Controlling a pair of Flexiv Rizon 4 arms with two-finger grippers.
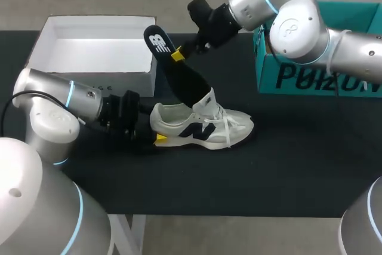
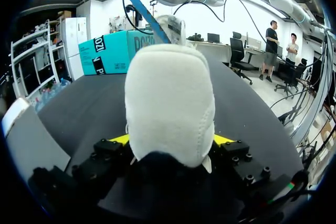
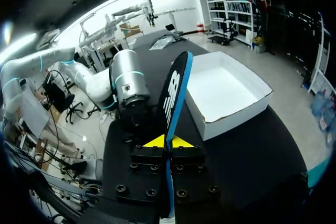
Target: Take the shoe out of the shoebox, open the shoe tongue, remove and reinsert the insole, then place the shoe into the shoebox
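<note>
"Two claws on one job. Which step was in hand?" the first asked.

"The insole step, I judged. The shoe (image 1: 203, 126) lay on its sole on the table (image 1: 298, 165). It was out of the shoebox (image 1: 119, 82), which stood open behind the shoe's heel. The left gripper (image 1: 160, 139) was clamped on the heel from both sides. The right gripper (image 1: 177, 55), above the shoe, pinched the insole (image 1: 179, 79) between its tips. The insole stood steeply, with its lower end down in the shoe's opening."

"Coming out or going back in?"

"That I could not tell; possibly it was being fed back. If so, the next move called for sliding it toe-first down into the shoe while the left claw braced the heel, then pressing it flat."

"Any writing?"

"There was a white logo on the insole's dark face and a dark emblem on the shoe's side. The teal box (image 1: 310, 79), back beyond the shoe's toe, bore large dark letters. The print on the shoebox wall facing the shoe was partly hidden by the left arm."
</note>
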